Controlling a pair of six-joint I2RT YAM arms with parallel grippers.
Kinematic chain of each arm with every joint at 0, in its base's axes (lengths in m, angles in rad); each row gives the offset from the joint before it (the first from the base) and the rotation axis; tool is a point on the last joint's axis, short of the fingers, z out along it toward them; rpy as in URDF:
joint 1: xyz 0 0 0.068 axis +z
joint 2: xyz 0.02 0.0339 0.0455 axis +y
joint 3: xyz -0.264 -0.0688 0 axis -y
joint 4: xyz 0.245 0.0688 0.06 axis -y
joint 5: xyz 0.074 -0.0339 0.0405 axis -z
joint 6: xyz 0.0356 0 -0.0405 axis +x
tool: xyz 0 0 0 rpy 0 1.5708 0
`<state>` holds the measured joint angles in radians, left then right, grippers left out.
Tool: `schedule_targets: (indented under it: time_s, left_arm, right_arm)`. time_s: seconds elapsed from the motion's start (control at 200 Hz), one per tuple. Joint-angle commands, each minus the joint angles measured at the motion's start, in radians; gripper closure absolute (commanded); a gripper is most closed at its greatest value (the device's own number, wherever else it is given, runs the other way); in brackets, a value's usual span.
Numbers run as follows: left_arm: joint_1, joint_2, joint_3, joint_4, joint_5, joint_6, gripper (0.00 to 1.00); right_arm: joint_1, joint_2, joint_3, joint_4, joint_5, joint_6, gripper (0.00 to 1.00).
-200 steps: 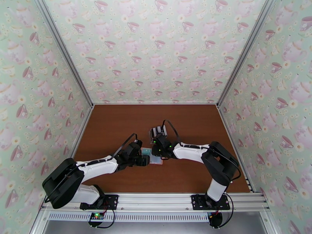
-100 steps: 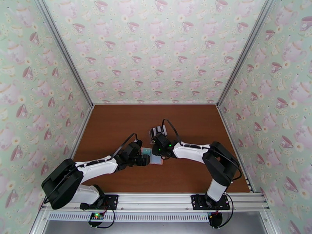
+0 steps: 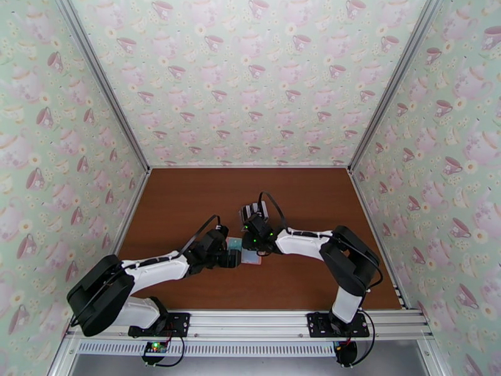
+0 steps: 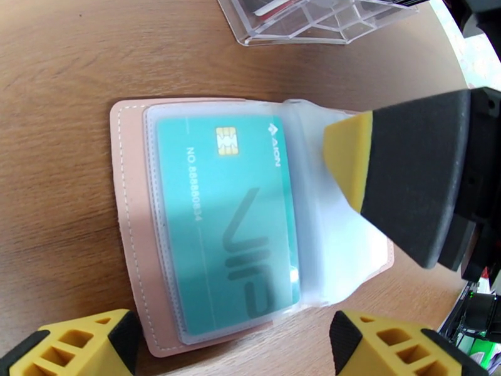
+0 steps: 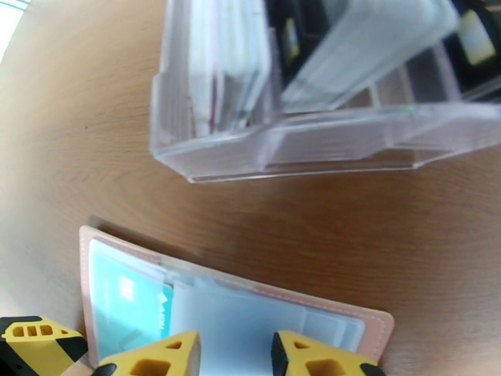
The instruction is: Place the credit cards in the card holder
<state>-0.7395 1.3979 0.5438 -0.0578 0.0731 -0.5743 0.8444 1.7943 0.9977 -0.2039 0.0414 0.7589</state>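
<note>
Counting up, we've one teal card point(image 4: 232, 245) sleeved in the wallet point(image 4: 128, 183) — other cards point(image 5: 228, 64) wait in the rack point(image 5: 282, 155); left fingers point(image 4: 75, 339) wide, right fingers point(image 5: 156, 357) narrow, both empty.

open pink card holder point(image 4: 128, 202) lies flat, teal credit card point(image 4: 232, 227) in its pocket.

One card holder point(image 4: 128, 202), one teal card point(image 4: 225, 220), one clear rack point(image 5: 282, 145)

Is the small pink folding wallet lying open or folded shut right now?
Open. The small pink folding wallet lies spread flat on the brown table, clear pockets facing up, a teal chip card visible inside one.
</note>
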Motion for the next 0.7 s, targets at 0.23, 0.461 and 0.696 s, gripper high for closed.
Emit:
schedule_targets:
  time_s: [0.23, 0.461, 0.696]
  left_arm:
    - [-0.009, 0.010, -0.020, 0.046, 0.028, -0.010, 0.09]
    - [-0.013, 0.029, -0.018, 0.056, 0.033, -0.006, 0.07]
    - [-0.013, 0.069, -0.006, 0.048, 0.024, 0.001, 0.07]
  right_arm:
    - [0.023, 0.016, -0.017, 0.063, -0.082, 0.053, 0.64]
    - [0.027, 0.015, -0.017, 0.083, -0.101, 0.067, 0.63]
    - [0.027, 0.010, -0.018, 0.109, -0.119, 0.083, 0.63]
